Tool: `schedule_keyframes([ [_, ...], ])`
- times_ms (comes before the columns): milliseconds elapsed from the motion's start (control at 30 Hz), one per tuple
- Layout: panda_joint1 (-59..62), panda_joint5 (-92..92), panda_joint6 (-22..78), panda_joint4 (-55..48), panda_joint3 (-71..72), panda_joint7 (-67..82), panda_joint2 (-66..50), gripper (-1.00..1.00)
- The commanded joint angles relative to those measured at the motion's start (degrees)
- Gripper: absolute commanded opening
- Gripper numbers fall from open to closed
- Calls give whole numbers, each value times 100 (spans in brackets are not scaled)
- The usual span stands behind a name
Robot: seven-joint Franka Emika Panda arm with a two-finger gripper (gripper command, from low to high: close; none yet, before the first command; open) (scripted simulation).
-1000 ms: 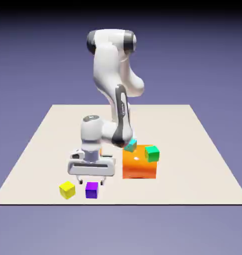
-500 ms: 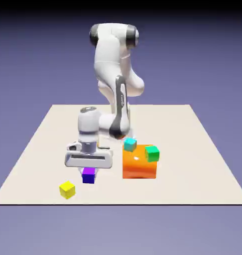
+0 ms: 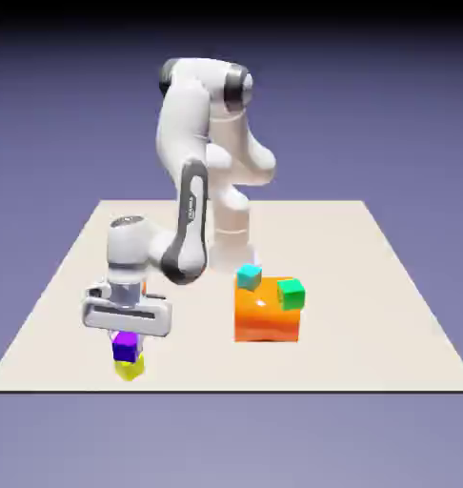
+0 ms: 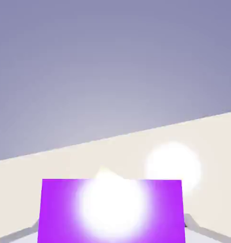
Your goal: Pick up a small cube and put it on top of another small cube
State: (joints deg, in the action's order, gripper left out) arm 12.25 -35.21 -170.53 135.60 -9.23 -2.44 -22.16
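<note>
Fingers (image 4: 192,221) flanked the purple cube (image 3: 126,347) at twelve o'clock from the yellow cube (image 3: 130,369); whether gripping or open, I couldn't tell.

Sim lab: rendered robot arm (image 3: 183,143), pale tabletop (image 3: 350,248), plain blue-violet bkgd, colored test blocks (image 3: 267,319).

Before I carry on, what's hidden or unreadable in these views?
- Yellow cube: top covered by the purple cube, exterior view; contact between them unclear.
- Gripper fingertips: mostly hidden by the purple cube, hand view.
- Orange block: top partly covered by the green cube, exterior view.
</note>
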Motion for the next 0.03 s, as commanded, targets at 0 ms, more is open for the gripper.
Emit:
schedule_keyframes([
  [0, -168, 192, 123, 89, -208, -164, 205, 100],
])
